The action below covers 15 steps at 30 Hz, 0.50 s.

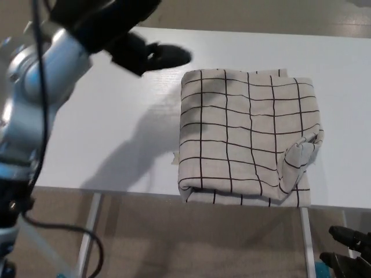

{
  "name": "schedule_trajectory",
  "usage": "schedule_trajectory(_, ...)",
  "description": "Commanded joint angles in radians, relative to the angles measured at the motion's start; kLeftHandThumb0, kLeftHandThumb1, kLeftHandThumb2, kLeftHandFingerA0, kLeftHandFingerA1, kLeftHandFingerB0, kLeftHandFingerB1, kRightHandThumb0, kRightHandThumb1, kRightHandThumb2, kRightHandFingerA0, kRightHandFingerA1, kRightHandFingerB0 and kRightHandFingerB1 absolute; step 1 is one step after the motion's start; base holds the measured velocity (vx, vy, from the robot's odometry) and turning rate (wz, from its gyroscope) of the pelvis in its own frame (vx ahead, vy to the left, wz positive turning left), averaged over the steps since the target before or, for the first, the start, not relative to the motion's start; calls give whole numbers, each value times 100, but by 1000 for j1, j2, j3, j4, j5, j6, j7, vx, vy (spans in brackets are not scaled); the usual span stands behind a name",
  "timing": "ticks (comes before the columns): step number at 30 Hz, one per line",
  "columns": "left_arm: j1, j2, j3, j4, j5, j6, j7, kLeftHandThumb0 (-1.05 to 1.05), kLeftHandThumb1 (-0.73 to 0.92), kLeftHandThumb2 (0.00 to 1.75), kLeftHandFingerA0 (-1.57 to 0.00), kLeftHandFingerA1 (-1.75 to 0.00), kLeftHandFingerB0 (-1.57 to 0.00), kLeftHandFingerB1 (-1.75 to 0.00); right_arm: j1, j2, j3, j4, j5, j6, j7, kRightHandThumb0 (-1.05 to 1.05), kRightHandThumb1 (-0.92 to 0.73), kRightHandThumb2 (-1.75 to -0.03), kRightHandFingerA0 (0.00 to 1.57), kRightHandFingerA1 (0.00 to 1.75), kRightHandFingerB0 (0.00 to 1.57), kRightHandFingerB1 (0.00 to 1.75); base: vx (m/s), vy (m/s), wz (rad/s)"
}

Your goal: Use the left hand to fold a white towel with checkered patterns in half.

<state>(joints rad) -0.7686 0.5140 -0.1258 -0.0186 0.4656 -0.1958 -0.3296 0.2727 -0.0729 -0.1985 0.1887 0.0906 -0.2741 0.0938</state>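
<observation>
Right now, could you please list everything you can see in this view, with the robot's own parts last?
White towel with black checkered lines: one, folded, lying on the table's right part, its near edge at the table's front edge.
White rectangular table: one, filling most of the view.
Beige floor: below and beyond the table.
Left hand: black, raised over the table left of the towel, holding nothing, on a silver forearm.
Right hand: black, only partly visible at the bottom right corner, below the table.
</observation>
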Motion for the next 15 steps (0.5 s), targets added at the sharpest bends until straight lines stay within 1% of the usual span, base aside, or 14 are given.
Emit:
schedule_trajectory(1,822,155,574,-595,-1285,297,-604,-68,55,58,-29,-32,-24,-29,71,-27,-8,-51,14,50,23,-25,-67,-60,65,70,69,59,0,0,0)
schedule_trajectory(2,866,147,594,-597,-1288,297,-611,-68,55,58,-29,-32,-24,-29,68,-28,-10,-52,8,47,17,-25,-67,-60,65,70,69,59,0,0,0)
schedule_trajectory(3,1008,95,646,-580,-1338,317,-646,-60,41,68,-32,-41,-29,-39,56,-43,-22,-50,3,47,13,-26,-67,-60,65,71,69,59,0,0,0)
schedule_trajectory(4,1049,81,656,-570,-1366,339,-661,-50,45,55,-41,-35,-37,-34,52,-48,-29,-46,4,45,12,-26,-66,-59,64,71,69,59,0,0,0)
schedule_trajectory(5,1097,73,662,-553,-1410,385,-683,-49,36,72,-45,-50,-34,-44,47,-55,-38,-40,4,39,9,-25,-66,-58,65,71,68,58,0,0,0)
schedule_trajectory(6,1114,73,662,-545,-1425,408,-694,-49,36,72,-45,-50,-34,-44,45,-58,-41,-38,1,37,8,-25,-66,-58,65,71,68,58,0,0,0)
schedule_trajectory(7,1135,85,660,-522,-1438,454,-734,-42,41,53,-69,-46,-59,-42,43,-59,-43,-38,1,34,7,-25,-66,-58,66,71,69,57,0,0,0)
schedule_trajectory(8,1149,93,659,-506,-1445,486,-763,-42,41,53,-69,-46,-59,-42,42,-59,-44,-37,1,32,7,-25,-66,-58,66,71,69,57,0,0,0)
schedule_trajectory(9,1176,116,653,-479,-1433,534,-823,-41,41,53,-82,-50,-66,-43,47,-59,-42,-35,-2,25,10,-25,-66,-59,65,70,69,58,0,0,0)
schedule_trajectory(10,1198,132,638,-462,-1382,521,-859,-38,42,53,-97,-55,-75,-47,56,-55,-38,-38,-6,19,11,-25,-66,-58,65,70,69,58,0,0,0)
schedule_trajectory(11,1211,134,627,-455,-1349,496,-869,-40,42,54,-106,-59,-80,-49,63,-51,-35,-40,-8,14,10,-25,-65,-58,65,70,69,58,0,0,0)
schedule_trajectory(12,1222,136,619,-450,-1328,479,-875,-40,42,54,-106,-59,-80,-49,68,-48,-33,-41,-10,12,9,-25,-65,-58,65,70,69,58,0,0,0)
schedule_trajectory(13,1243,127,593,-438,-1298,461,-868,-39,41,53,-115,-77,-86,-52,79,-45,-32,-42,-10,6,11,-25,-66,-58,65,70,69,57,0,0,0)
schedule_trajectory(15,1293,98,523,-394,-1239,437,-853,-39,41,53,-99,-112,-87,-53,114,-42,-30,-52,-11,2,17,-25,-66,-59,65,70,69,58,0,0,0)
